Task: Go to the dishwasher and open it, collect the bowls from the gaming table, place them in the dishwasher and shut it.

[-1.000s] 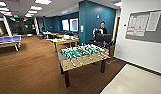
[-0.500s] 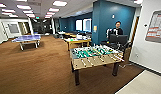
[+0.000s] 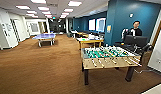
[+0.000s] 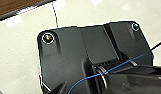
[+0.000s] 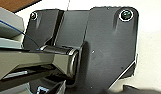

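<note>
We were driving past the foosball table (image 3: 108, 56) toward the gaming table (image 3: 90, 40); hand states we could not tell, so steering wide seemed wise.

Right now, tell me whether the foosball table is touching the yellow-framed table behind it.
Apart. The head view shows brown carpet between the foosball table and the yellow-framed table farther back, so a plain gap separates them.
</note>
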`<state>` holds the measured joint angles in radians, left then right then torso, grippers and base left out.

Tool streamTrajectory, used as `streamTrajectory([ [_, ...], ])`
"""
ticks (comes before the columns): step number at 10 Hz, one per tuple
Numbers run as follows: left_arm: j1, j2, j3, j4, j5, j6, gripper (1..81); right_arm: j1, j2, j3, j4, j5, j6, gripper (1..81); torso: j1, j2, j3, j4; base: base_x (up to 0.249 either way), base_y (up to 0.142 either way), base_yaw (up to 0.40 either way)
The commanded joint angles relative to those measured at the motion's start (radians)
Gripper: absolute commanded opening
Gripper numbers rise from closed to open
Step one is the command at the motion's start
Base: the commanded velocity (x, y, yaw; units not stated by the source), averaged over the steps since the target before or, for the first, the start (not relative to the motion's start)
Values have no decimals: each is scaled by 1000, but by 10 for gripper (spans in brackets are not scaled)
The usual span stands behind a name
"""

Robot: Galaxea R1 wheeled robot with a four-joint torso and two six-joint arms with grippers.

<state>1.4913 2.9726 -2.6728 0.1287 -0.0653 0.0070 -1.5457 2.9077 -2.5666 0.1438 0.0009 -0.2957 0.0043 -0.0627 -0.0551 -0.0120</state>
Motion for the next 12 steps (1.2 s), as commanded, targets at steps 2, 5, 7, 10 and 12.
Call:
streamTrajectory([
  [2,-55,-4,2,11,52,7,811,48,-6,5,-10,-56,-5,811,0,0,0,0,0,0,319],
  [5,-55,-4,-1,-1,52,5,811,48,-8,5,-12,-51,-5,811,0,0,0,0,0,0,114],
  [7,-55,-6,-4,-4,53,2,811,48,-8,4,-10,-51,-5,811,0,0,0,0,0,0,-110],
  [10,-55,-3,-6,-4,55,-1,811,45,-6,4,-10,-51,-5,811,0,0,0,0,0,-34,0],
  [12,-55,-4,-6,-4,53,-4,811,45,-6,2,-10,-51,-5,811,0,0,0,0,0,0,0],
])
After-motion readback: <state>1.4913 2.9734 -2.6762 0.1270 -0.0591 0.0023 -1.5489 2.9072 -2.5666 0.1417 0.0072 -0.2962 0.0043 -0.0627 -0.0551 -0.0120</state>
